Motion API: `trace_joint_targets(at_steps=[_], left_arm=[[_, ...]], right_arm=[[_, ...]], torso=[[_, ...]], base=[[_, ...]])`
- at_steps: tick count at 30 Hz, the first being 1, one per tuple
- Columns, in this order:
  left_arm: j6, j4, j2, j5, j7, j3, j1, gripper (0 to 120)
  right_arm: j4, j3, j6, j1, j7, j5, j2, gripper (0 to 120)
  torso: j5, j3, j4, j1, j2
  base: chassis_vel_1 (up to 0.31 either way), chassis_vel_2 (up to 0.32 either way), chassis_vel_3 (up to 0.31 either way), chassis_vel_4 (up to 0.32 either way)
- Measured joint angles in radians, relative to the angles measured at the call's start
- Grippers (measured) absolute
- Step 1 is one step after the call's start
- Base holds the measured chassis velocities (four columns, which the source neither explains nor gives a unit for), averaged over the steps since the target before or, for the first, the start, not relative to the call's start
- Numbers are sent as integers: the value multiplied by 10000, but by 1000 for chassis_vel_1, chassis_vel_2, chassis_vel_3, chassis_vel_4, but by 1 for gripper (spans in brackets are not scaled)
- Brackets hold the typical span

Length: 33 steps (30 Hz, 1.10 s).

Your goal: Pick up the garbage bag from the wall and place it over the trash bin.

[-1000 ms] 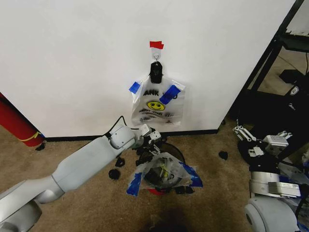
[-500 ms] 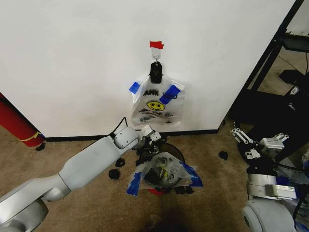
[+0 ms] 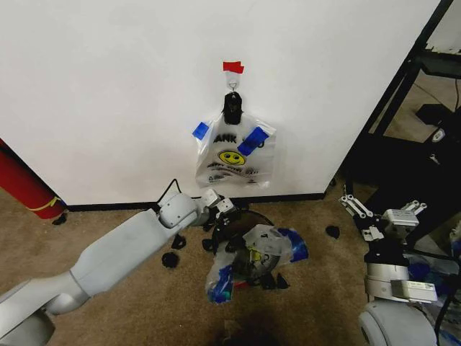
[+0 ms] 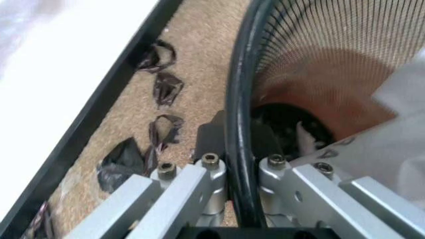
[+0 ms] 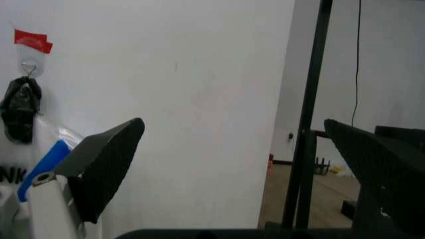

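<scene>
The trash bin (image 3: 258,218) sits tilted on the carpet below the wall (image 3: 108,94), its black mesh inside (image 4: 319,64) showing. The garbage bag (image 3: 263,249), crinkly clear plastic with blue tape patches, lies bunched over the bin's mouth, and its plastic (image 4: 391,144) reaches the rim. My left gripper (image 3: 229,218) is at the bin's wall-side edge. In the left wrist view the left gripper (image 4: 240,162) is shut on the black rim, one finger inside and one outside. My right gripper (image 3: 385,209) hangs off to the right, away from the bin, its fingers (image 5: 106,159) spread open and empty.
A flat smiley bag (image 3: 232,155) hangs on the wall from a black clip (image 3: 232,108) under red tape (image 3: 233,67). A red cylinder (image 3: 25,184) leans at far left. A black rack (image 3: 410,94) stands at right. Black scraps (image 3: 171,258) lie on the carpet.
The bin has tipped and shifted with my left gripper on its rim, and the bag on it has slid and bunched toward the right. The right gripper moved slightly.
</scene>
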Motion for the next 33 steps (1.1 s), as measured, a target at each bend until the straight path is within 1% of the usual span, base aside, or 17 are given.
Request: trace_joint_targets(at_steps=[1, 3, 5, 7, 10, 13, 15, 16, 17, 20, 22, 23, 24, 25, 27, 29, 33], left_arm=[[-1, -298, 250, -424, -380, -391, 316, 0], [0, -467, 387, -662, -641, -622, 506, 0], [-1, -986, 759, -1388, -1454, -1299, 1090, 0], [-2, -1326, 970, -1840, -1932, -1733, 1510, 0], [-1, -1540, 1088, -2129, -2228, -1998, 1798, 0], [-7, -2410, 1515, -3511, -3433, -3189, 3273, 0], [-9, -2647, 1618, -3932, -3856, -3515, 3730, 0], [-8, -2971, 1692, -4579, -4608, -4039, 4391, 0], [-8, -2971, 1692, -4579, -4608, -4039, 4391, 0], [-15, -3663, 1552, -6697, -7465, -4726, 5390, 0], [-17, -3947, 1453, -7560, -8495, -4900, 5690, 0], [-18, -4317, 1355, -8428, -9500, -5105, 6058, 0], [-18, -4653, 1285, -8930, -10088, -5285, 6378, 0], [-18, -4653, 1285, -8930, -10088, -5285, 6378, 0], [-22, -5229, 1133, -9519, -10921, -5500, 6891, 0], [-56, -5560, 974, -9719, -11300, -5537, 7179, 0], [-614, -5836, 642, -9319, -11372, -5469, 7527, 0]], right_arm=[[2, 4, -1, -5, -4, -4, 0, 100], [2, 5, -5, -5, -7, -4, -1, 100], [3, 7, -34, -5, -30, -2, -19, 100], [2, 7, -47, -6, -41, 0, -29, 100], [-1, 6, -54, -6, -53, 0, -32, 100], [-22, -105, -64, -1, -86, -48, 9, 100], [-29, -168, -63, 0, -87, -103, 35, 100], [-35, -283, -53, 7, -87, -207, 70, 100], [-35, -283, -53, 7, -87, -207, 70, 100], [-25, -499, -33, 20, -84, -405, 125, 100], [-15, -546, -32, 20, -82, -453, 128, 100], [-6, -581, -28, 21, -81, -505, 130, 100], [-6, -605, 2, 7, -80, -555, 133, 100], [-6, -605, 2, 7, -80, -555, 133, 100], [-10, -617, 98, -76, -78, -626, 134, 100], [-11, -588, 195, -191, -77, -652, 134, 100], [-9, -431, 413, -441, -61, -715, 157, 100]], torso=[[0, 0, 0, 0, 0], [1, 0, 0, 0, 0], [1, 1, 4, 0, 0], [1, 0, 4, 0, 0], [1, 0, 5, 0, 0], [1, 0, 1, 0, 0], [0, 0, 1, -1, 0], [0, 0, 5, -1, 0], [0, 0, 5, -1, 0], [2, 0, 2, 0, 0], [-1, 0, 2, -1, 0], [-1, 0, 0, 0, 0], [0, 0, 1, 0, 0], [0, 0, 1, 0, 0], [2, 0, 3, -1, 0], [3, 0, 3, -1, 0], [4, 0, -1, -1, 0]], base=[[0, 0, 0, 0], [0, 0, 0, 0], [0, 0, 0, 0], [0, 0, 0, 0], [0, 0, 0, 0], [0, 0, 0, 0], [0, 0, 0, 0], [0, 0, 0, 0], [0, 0, 0, 0], [0, 0, 0, 0], [0, 0, 0, 0], [0, 0, 0, 0], [0, 0, 0, 0], [0, 0, 0, 0], [0, 0, 0, 0], [0, 0, 0, 0], [0, 0, 0, 0]])
